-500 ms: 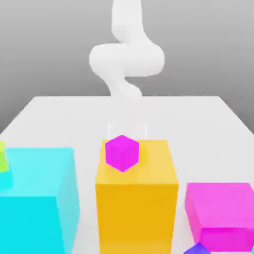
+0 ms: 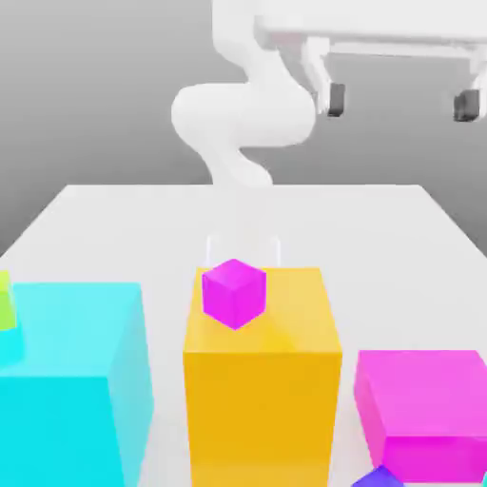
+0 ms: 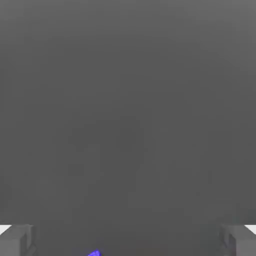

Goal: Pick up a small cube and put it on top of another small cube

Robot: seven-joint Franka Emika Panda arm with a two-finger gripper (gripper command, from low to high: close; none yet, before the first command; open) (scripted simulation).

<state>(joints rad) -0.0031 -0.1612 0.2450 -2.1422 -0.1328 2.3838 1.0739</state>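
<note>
A small magenta cube (image 2: pixel 233 293) rests on top of a tall orange block (image 2: pixel 262 380) in the middle of the exterior view. The corner of a small blue-purple cube (image 2: pixel 380 477) shows at the bottom edge, in front of a big magenta block (image 2: pixel 423 409). A small lime cube (image 2: pixel 5 304) sits at the exterior view's left edge, against the cyan block (image 2: pixel 71 380). My gripper (image 2: pixel 399 103) hangs high at the exterior view's upper right, open wide with nothing between its dark fingertips (image 2: pixel 335 100). In the hand view the gripper (image 3: pixel 128 241) faces grey background, with a blue sliver (image 3: pixel 94 253) at the frame's edge.
The white table (image 2: pixel 361 228) stretches back behind the three big blocks to the arm's base (image 2: pixel 238 171). The blocks stand in a row along the front, with narrow gaps between them.
The hand has swung into the exterior view at the upper right, fingers spread. The cubes and blocks have not moved.
</note>
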